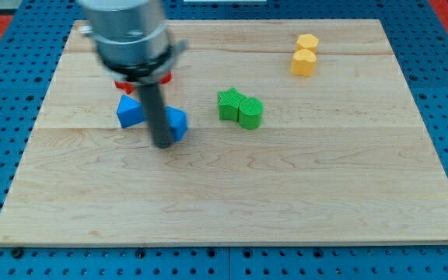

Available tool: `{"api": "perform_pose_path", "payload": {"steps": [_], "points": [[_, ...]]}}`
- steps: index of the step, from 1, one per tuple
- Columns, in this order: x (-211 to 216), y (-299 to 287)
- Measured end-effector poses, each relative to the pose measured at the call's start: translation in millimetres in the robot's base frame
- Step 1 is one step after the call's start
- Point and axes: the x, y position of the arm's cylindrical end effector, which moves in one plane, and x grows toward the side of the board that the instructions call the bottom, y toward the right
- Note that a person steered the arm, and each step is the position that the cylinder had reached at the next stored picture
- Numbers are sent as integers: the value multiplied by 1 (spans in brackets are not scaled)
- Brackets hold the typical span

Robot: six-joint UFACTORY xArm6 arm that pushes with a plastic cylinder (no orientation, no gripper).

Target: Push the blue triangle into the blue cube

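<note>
1. Blocking part of the blue cube, the rod's tip stands at its left edge, left of centre.
2. Blue triangle sits just left of the rod.
3. A red block is mostly hidden behind the arm.
4. The rod is the hand; nothing is gripped.

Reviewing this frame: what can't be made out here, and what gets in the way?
- Red block, camera view: mostly hidden behind the arm's grey housing; shape unreadable.
- Blue block right of my tip: the rod covers its left part, so contact is unclear.
- Arm above the housing: cut off by the view's top edge.
</note>
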Motion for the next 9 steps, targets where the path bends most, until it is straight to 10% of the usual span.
{"api": "perform_pose_path", "payload": {"steps": [2, 5, 7, 9], "points": [[8, 67], [-16, -193], [-54, -181], [-59, -4]]}}
